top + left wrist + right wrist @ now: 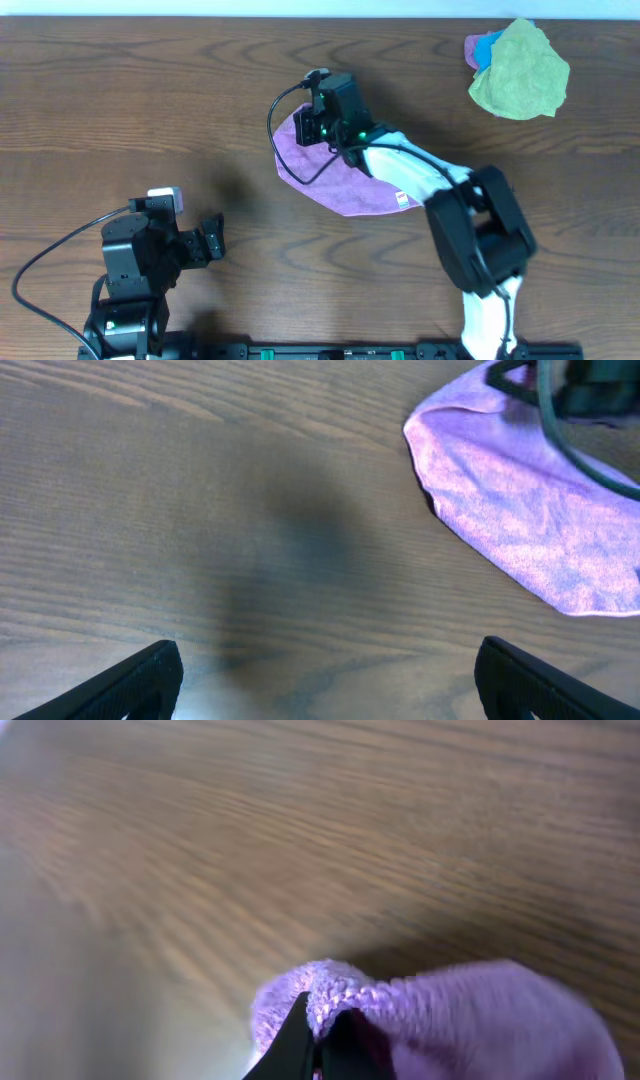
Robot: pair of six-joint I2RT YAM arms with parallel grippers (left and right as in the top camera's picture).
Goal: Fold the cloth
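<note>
My right gripper [318,1035] has its fingers pressed together on a bunched bit of the cloth [360,190] at its far-left edge, pinching it. The cloth lies on the wooden table [150,100], its white tag [403,198] at its near-right corner. My left gripper [330,670] hangs over bare wood to the near left of the cloth, well apart from it and with fingers spread wide, and the yellow-green cloth [520,70] sits well off to the far right.
</note>
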